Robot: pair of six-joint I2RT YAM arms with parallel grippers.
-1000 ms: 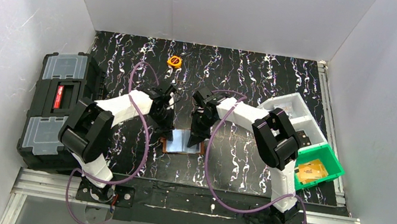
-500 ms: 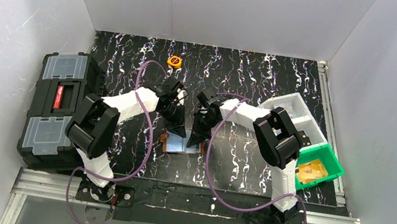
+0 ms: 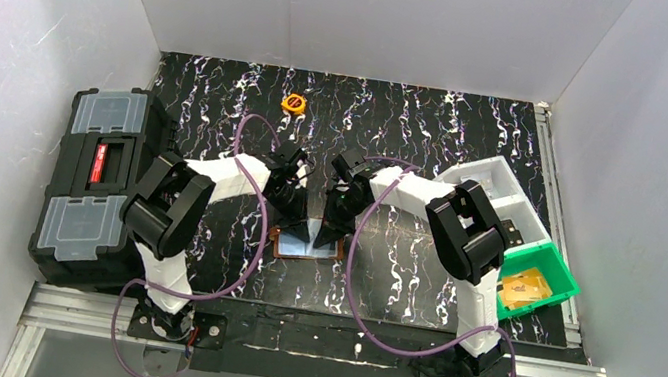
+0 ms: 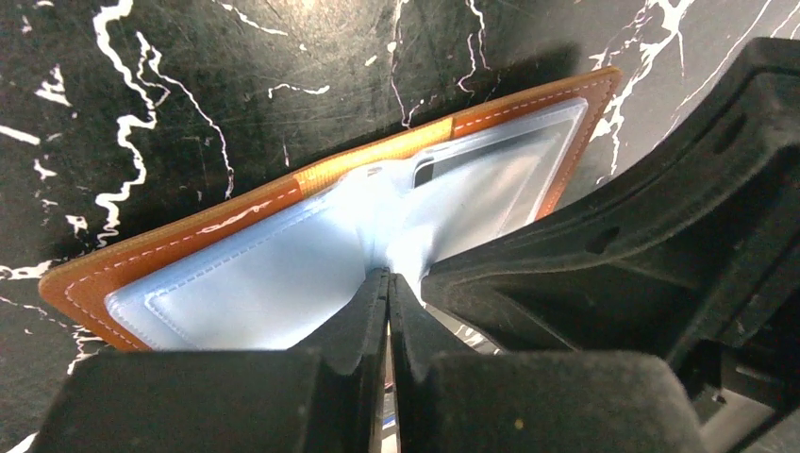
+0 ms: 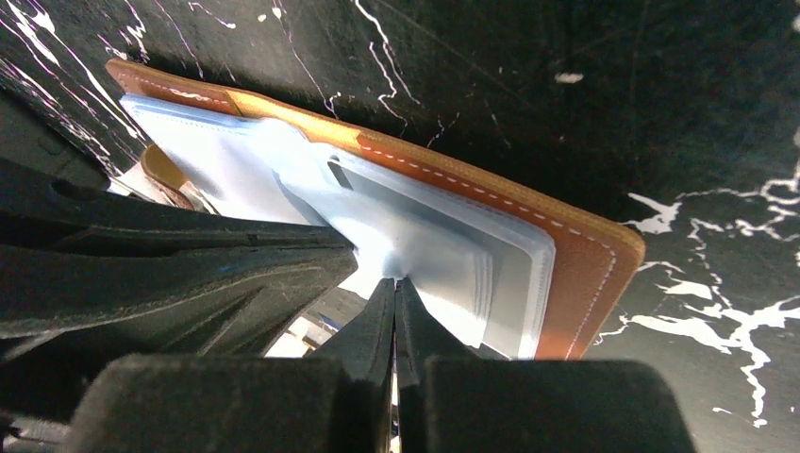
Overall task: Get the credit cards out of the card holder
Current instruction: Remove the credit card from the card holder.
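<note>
1. left gripper (image 4: 388,276) is arriving beside right gripper (image 5: 395,280); both are clenching the card holder (image 3: 306,245) by its pocket film (centre of top view);
2. credit cards (image 4: 500,179) are still sitting inside; extraction is only beginning.

Robot lab test cell, coming to you from overhead.
Plain white panels (image 3: 368,12) box in a black marbled tabletop (image 3: 421,121). Two robot arms, left (image 3: 225,176) and right (image 3: 411,191), sit on an aluminium rail frame (image 3: 68,306) along the bottom of the frame. There's a black toolbox (image 3: 98,182) at the left edge, and a green bin (image 3: 542,254) and a white tray (image 3: 498,184) on the right.
</note>
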